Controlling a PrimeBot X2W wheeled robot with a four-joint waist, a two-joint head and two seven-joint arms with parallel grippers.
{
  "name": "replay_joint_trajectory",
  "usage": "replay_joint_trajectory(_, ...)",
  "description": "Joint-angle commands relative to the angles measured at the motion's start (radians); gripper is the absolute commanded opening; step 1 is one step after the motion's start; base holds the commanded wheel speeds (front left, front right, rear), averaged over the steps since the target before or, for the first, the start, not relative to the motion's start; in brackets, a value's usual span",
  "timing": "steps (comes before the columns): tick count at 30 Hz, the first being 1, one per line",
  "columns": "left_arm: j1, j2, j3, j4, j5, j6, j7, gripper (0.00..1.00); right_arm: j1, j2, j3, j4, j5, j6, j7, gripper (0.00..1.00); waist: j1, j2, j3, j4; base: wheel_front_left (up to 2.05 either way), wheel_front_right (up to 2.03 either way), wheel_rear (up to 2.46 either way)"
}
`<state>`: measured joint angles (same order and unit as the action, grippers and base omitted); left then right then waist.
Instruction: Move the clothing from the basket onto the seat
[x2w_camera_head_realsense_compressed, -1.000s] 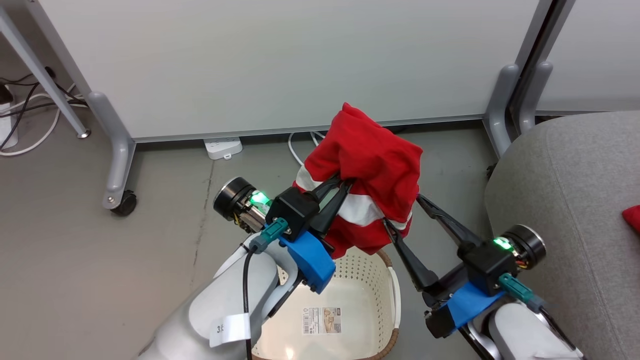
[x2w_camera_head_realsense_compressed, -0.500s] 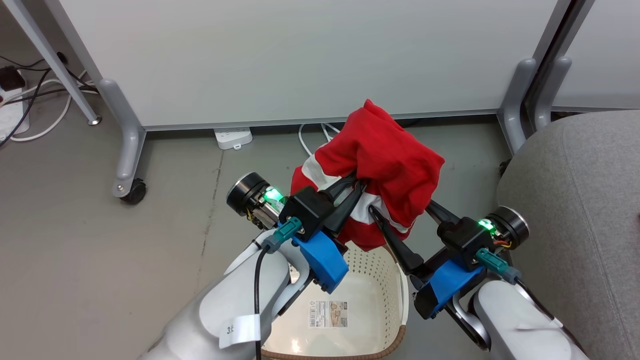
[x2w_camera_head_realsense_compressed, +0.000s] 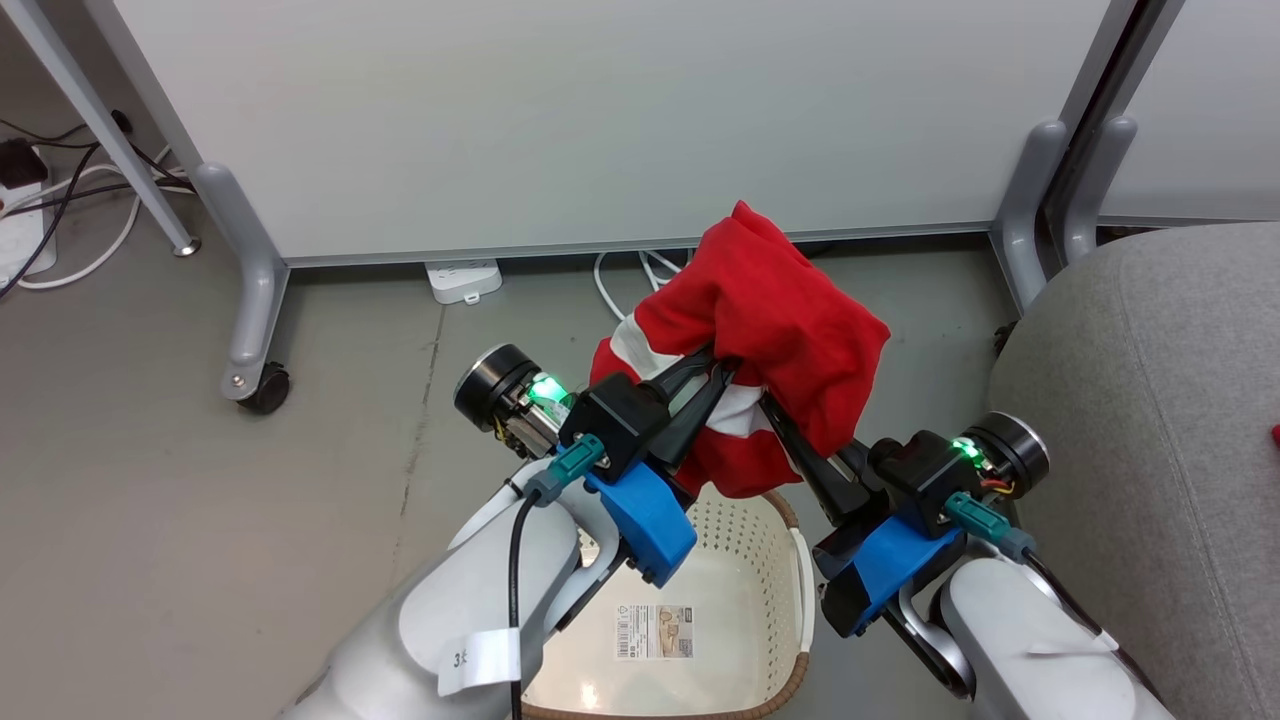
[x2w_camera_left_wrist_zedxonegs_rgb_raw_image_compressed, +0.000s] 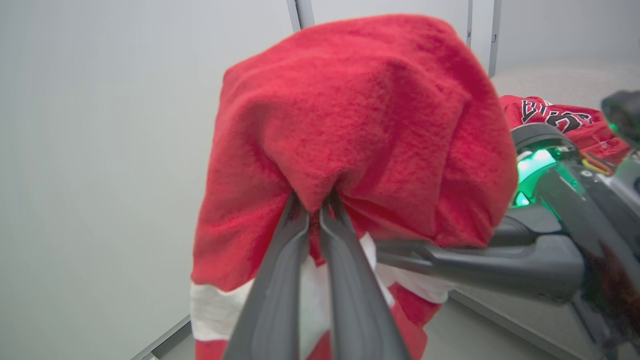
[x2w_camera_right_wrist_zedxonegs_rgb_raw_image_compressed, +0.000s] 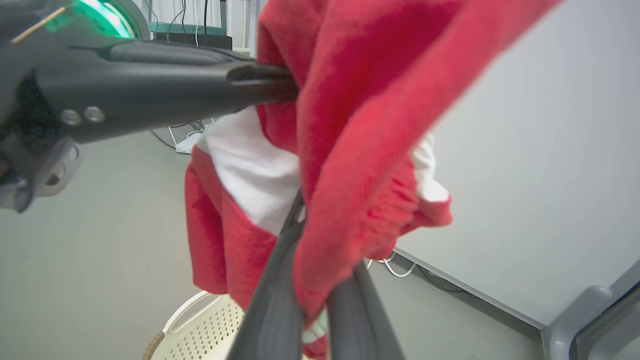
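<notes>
A red garment (x2w_camera_head_realsense_compressed: 770, 310) with white stripes hangs bunched above the basket (x2w_camera_head_realsense_compressed: 745, 585), a cream perforated tub with a label on its bottom. My left gripper (x2w_camera_head_realsense_compressed: 715, 365) is shut on the garment's middle fold, as the left wrist view (x2w_camera_left_wrist_zedxonegs_rgb_raw_image_compressed: 314, 200) shows close up. From the right, my right gripper (x2w_camera_head_realsense_compressed: 778, 425) reaches under the cloth and is shut on a hanging fold (x2w_camera_right_wrist_zedxonegs_rgb_raw_image_compressed: 312, 225), its tips buried in fabric. The grey seat (x2w_camera_head_realsense_compressed: 1150, 350) lies to the right. On it rests a second red garment (x2w_camera_left_wrist_zedxonegs_rgb_raw_image_compressed: 555, 117) with dark lettering.
Pale grey partition panels (x2w_camera_head_realsense_compressed: 600, 120) stand right behind the garment, on legs with a caster (x2w_camera_head_realsense_compressed: 250, 385). A white power strip (x2w_camera_head_realsense_compressed: 462, 280) and cables (x2w_camera_head_realsense_compressed: 620, 285) lie on the floor beneath them. Bare grey floor spreads to the left.
My right gripper moved in from the right with its fingers apart and shut on the garment's right side. The left gripper kept its hold. The camera shifted a little.
</notes>
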<state>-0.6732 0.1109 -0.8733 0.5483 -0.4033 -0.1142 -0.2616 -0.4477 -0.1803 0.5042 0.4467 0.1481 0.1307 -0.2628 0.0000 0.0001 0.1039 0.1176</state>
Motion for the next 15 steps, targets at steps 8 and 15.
replay_joint_trajectory(8,-0.001,-0.001,0.009,0.003,0.007,-0.005,-0.005,0.0,-0.014,-0.003,0.003,0.003,0.003,0.0,-0.003,0.0,0.0,-0.0001,-0.003,-0.001,0.0,0.0,0.0)
replay_joint_trajectory(15,0.004,-0.001,0.016,0.0,0.014,0.006,-0.005,1.0,-0.009,-0.006,0.004,0.0,0.006,0.0,-0.003,0.0,0.0,-0.0001,-0.004,-0.002,0.0,0.0,0.0)
